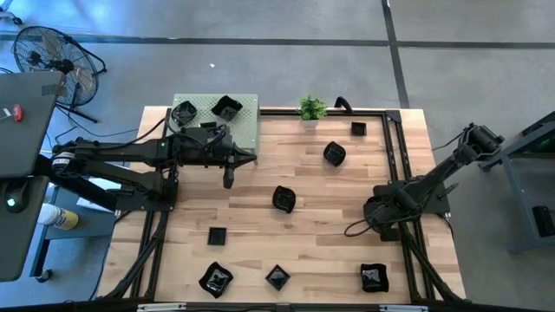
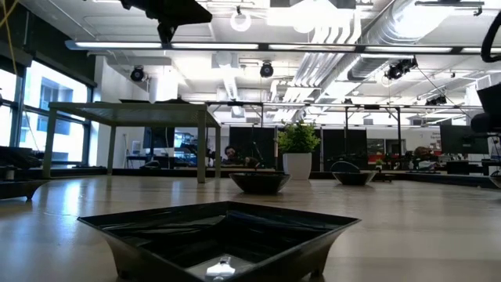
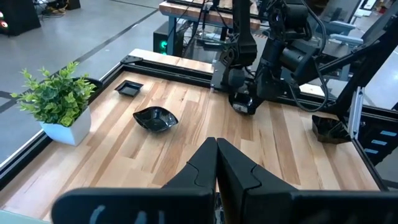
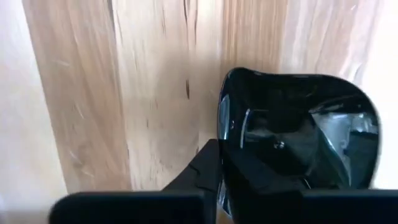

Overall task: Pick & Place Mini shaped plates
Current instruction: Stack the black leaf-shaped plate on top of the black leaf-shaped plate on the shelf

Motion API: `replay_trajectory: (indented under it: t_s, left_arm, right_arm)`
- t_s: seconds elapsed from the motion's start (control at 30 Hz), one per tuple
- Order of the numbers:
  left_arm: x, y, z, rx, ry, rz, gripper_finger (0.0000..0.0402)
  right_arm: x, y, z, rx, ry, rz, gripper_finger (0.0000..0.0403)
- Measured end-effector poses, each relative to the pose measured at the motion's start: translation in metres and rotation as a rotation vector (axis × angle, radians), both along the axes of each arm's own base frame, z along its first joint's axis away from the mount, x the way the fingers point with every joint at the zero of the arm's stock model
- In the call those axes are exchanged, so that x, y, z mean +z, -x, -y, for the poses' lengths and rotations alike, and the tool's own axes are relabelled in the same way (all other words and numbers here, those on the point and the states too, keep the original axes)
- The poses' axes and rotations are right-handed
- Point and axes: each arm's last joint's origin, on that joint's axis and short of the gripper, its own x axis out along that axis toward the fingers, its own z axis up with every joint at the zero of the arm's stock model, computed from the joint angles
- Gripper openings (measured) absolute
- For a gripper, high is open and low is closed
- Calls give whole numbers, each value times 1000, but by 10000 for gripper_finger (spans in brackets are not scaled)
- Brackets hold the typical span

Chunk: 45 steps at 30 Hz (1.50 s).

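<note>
- your right arm folds low over the worktop's (image 1: 260, 173) right side, elbow out past the frame rail; its right pincer (image 4: 219, 165) is pointed down and clamped on the rim of a glossy black dish (image 4: 298, 137), one finger (image 4: 199, 168) outside the wall.
- your left arm reaches in level from the left, left pincer (image 3: 216, 163) clenched on nothing, hanging just off the green perforated board (image 1: 251, 130) at the back left corner.
- two mini plates (image 1: 227, 108) sit on that board; the others are scattered well apart across the wood.
- bare wood lies between the two arms around the centre dish (image 1: 284, 199).
- the potted plant (image 1: 312, 109) stands at the far edge, near a square plate (image 1: 358, 129).
</note>
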Motion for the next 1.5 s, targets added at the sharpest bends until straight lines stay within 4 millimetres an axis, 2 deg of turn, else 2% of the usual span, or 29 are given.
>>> replay_trajectory:
  t_s: [0.4, 0.5, 0.6, 0.7, 1.0, 1.17, 1.3, 1.5]
  left_arm:
    - [0, 0, 0, 4, 16, 3, 1]
    - [0, 0, 0, 4, 16, 3, 1]
    - [0, 0, 0, 4, 17, 3, 1]
    - [0, 0, 0, 5, 21, 3, 1]
    - [0, 0, 0, 9, 39, 5, 1]
    - [-1, 0, 0, 9, 39, -3, 1]
    - [-2, 0, 1, -11, 36, -18, 1]
    - [-3, 1, 1, -22, 35, -33, 1]
  right_arm:
    - [38, -24, -15, -39, -62, 178, 3]
    - [50, -39, -21, -59, -115, 276, 6]
    - [54, -64, -25, -107, -148, 353, 10]
    - [52, -99, -32, -110, -161, 418, 11]
    - [30, -204, -57, -134, -124, 470, 12]
    - [26, -244, -64, -151, -129, 486, 15]
    - [41, -253, -58, -184, -138, 445, 39]
    - [69, -228, -33, -269, -167, 318, 94]
